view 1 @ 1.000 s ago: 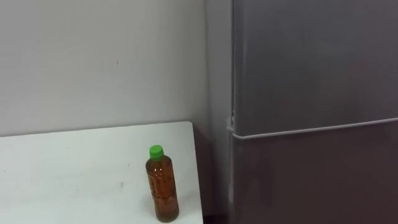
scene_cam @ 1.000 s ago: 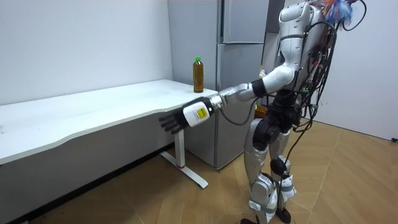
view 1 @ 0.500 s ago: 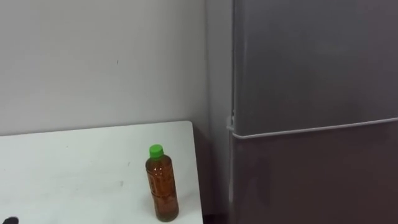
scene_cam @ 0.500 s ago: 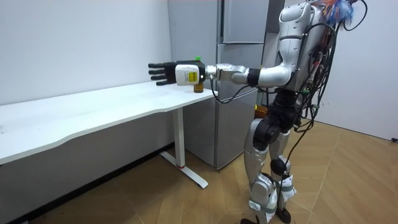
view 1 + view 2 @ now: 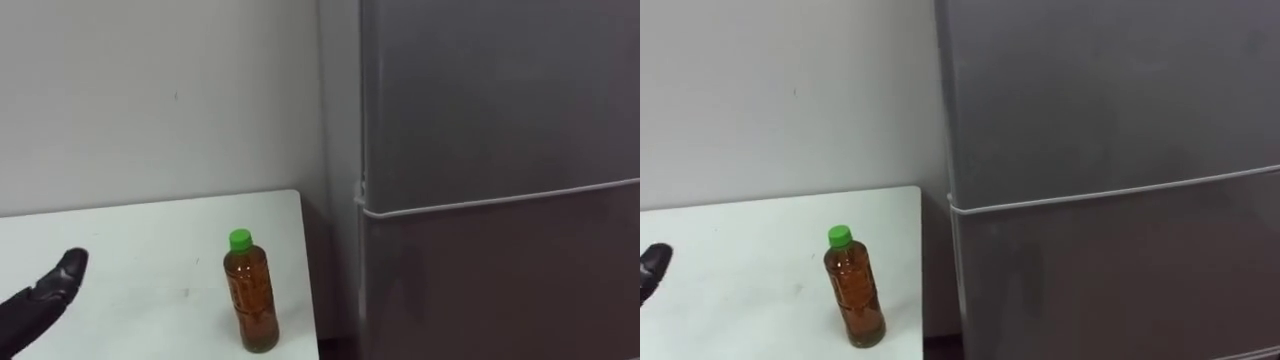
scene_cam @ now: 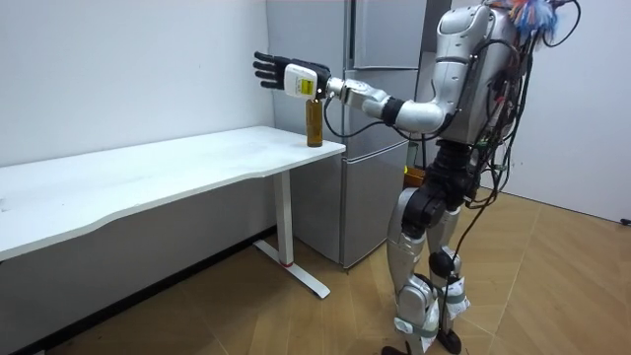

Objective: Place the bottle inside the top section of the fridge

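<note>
The bottle [image 5: 251,293] stands upright on the table [image 5: 120,240], near the edge beside the fridge [image 5: 480,120]. Both fridge doors are closed. The left hand [image 6: 281,74] is raised over the table, well apart from the bottle, with fingers straight and spread, holding nothing. The robot stands facing the fridge.

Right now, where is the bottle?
The bottle stands upright on the white table, near the edge beside the fridge, with the left hand open to its left.
</note>
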You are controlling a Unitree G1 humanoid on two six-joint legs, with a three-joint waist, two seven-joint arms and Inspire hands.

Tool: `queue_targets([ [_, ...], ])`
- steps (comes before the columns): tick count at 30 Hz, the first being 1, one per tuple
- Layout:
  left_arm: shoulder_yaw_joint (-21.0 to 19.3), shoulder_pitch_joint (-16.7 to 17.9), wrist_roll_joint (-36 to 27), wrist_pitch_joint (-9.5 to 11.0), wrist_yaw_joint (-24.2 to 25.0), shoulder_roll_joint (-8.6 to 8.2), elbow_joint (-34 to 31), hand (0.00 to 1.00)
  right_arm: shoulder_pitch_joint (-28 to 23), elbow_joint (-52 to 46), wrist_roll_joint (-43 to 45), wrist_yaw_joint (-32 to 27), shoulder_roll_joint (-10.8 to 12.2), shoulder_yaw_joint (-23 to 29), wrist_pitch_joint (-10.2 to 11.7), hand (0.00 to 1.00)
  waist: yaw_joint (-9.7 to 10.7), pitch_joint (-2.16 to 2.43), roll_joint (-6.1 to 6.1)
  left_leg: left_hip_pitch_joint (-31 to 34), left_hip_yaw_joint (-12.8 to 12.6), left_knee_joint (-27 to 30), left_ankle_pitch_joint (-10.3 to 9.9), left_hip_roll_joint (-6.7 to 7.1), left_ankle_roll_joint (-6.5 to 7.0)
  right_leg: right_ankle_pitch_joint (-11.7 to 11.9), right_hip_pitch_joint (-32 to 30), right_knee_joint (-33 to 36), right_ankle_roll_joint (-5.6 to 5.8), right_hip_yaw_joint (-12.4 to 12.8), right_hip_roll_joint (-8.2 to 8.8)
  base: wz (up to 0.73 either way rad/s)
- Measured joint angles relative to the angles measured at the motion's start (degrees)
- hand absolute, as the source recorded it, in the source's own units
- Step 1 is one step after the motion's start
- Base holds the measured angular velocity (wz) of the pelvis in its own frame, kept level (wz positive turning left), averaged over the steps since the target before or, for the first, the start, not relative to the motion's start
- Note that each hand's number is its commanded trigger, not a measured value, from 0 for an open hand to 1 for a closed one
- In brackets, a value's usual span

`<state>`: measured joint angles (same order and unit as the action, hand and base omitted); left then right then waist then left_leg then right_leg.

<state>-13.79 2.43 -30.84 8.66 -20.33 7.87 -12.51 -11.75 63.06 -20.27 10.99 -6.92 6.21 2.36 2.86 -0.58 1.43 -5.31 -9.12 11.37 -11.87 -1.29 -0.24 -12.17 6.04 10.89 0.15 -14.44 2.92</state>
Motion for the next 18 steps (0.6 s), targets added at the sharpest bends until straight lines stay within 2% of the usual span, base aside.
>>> queue_targets([
  [4, 2.5, -2.5, 0.1, -0.2, 3.5, -0.01, 0.0, 0.00, 0.6, 0.1, 0.1, -0.1, 0.1, -0.3, 0.0, 0.00, 0.8, -0.24, -0.03, -0.1, -0.2, -0.1, 0.0, -0.01, 0.00, 0.0, -0.1, -0.1, 0.00, 0.3, 0.06, -0.02],
  [9, 5.8, -5.3, 1.3, -1.3, 6.2, -0.08, -0.7, 0.00, 2.2, 2.0, 0.1, -0.1, 0.3, -0.5, 0.0, 0.00, 2.1, -0.17, -0.15, 0.3, -0.2, 0.0, 0.0, 0.02, 0.00, 0.0, -0.3, -0.2, 0.02, 0.2, -0.09, 0.00],
  [15, 8.4, -7.6, 1.7, -3.3, 10.0, -0.28, -2.5, 0.00, 2.7, 2.5, 0.1, 0.4, 0.4, -0.5, 0.0, 0.00, 3.6, 0.12, 0.02, 0.5, -0.3, 0.0, 0.0, 0.01, 0.00, 0.2, -0.3, -0.2, -0.02, 0.2, -0.15, 0.00],
  [18, 8.5, -9.2, 1.7, -4.4, 12.0, -0.29, -3.5, 0.00, 2.8, 2.5, 0.2, 0.4, 0.4, -0.4, -0.1, 0.00, 4.8, 0.45, 0.50, 0.5, -0.3, 0.0, 0.0, 0.04, 0.00, 0.3, -0.3, -0.2, 0.00, 0.1, -0.12, 0.00],
])
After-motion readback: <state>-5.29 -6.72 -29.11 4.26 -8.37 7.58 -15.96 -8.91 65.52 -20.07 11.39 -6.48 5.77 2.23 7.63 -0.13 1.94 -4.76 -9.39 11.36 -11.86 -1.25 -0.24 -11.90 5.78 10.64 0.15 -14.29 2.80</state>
